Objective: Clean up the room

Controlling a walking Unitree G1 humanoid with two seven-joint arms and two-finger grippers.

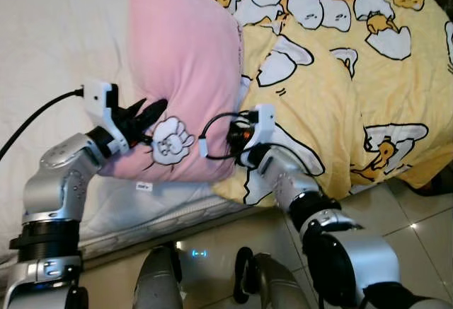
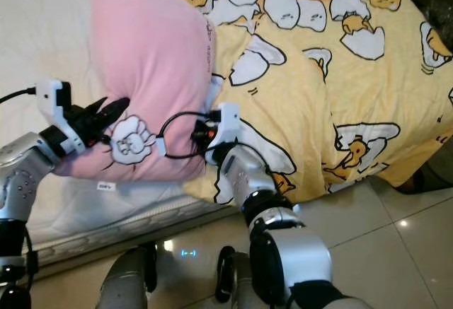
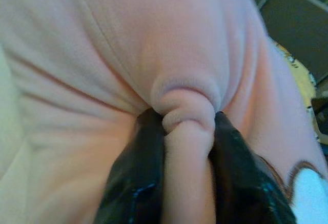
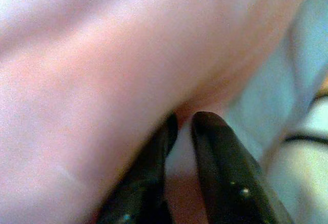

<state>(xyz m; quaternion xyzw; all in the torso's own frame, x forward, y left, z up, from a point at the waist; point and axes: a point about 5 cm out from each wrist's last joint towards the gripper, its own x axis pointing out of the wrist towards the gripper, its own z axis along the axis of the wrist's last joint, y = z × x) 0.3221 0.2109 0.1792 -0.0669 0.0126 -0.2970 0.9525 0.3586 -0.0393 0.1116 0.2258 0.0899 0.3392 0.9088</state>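
A pink pillow (image 1: pixel 185 68) with a white cartoon patch (image 1: pixel 172 141) stands tilted on the bed, held between my two grippers. My left gripper (image 1: pixel 151 112) is at the pillow's lower left side. In the left wrist view its fingers (image 3: pixel 141 157) are shut on a pinched fold of pink fabric (image 3: pixel 185 103). At the pillow's lower right edge is my right gripper (image 1: pixel 232 138), its tips tucked behind the cloth. The right wrist view shows its fingers (image 4: pixel 215 152) almost together, with a thin strip of the pillow (image 4: pixel 102 65) between them.
A yellow duvet (image 1: pixel 354 76) printed with egg characters covers the bed's right half and hangs over its edge. Bare white mattress (image 1: pixel 56 33) lies to the left. Tiled floor (image 1: pixel 417 224) runs along the front of the bed, by my legs.
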